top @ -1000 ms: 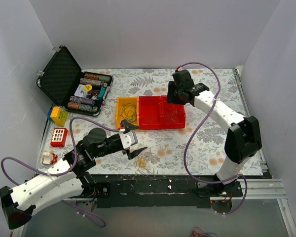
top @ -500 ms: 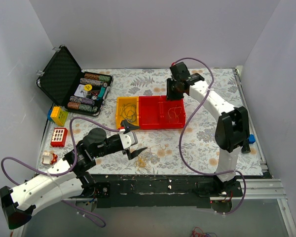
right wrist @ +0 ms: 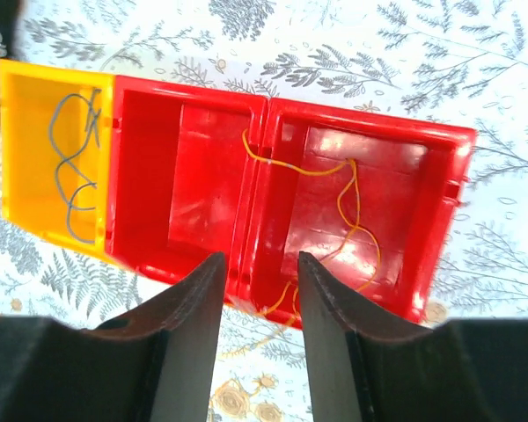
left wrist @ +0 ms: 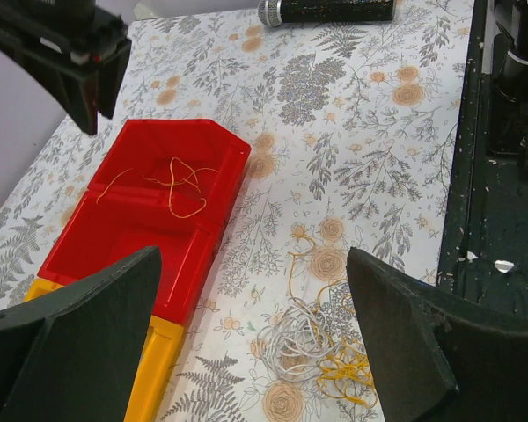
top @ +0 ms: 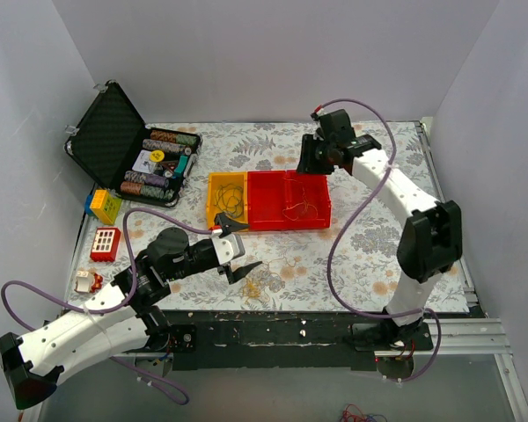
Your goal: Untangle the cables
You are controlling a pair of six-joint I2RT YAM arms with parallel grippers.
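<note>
At the six o'clock edge of the table [top: 334, 290], the tangled cables [left wrist: 312, 347] lie under the left gripper [left wrist: 253, 255], spread wide as if for a pick; at one o'clock, the right gripper [right wrist: 260, 264] hangs parted and empty over the red bin [right wrist: 370, 123] and its lone yellow strand [right wrist: 348, 207].

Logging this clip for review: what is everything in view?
open black case of poker chips: one, black, far left.
multicoloured toy block: one, yellow-blue-green, left edge.
red toy keypad: one, red, left edge.
small red-and-white object: one, near-left, unidentifiable.
yellow plastic bin: one, yellow, centre.
red two-compartment plastic bin: one, red, against yellow bin's right.
thin dark wire: one, dark, in yellow bin.
thin tan-yellow wire: one, tan-yellow, red bin's right compartment.
tangle of white and yellow wires: one, floral tablecloth, near edge.
left gripper: black, open, over tangle.
right gripper: black, open, over red bin.
</note>
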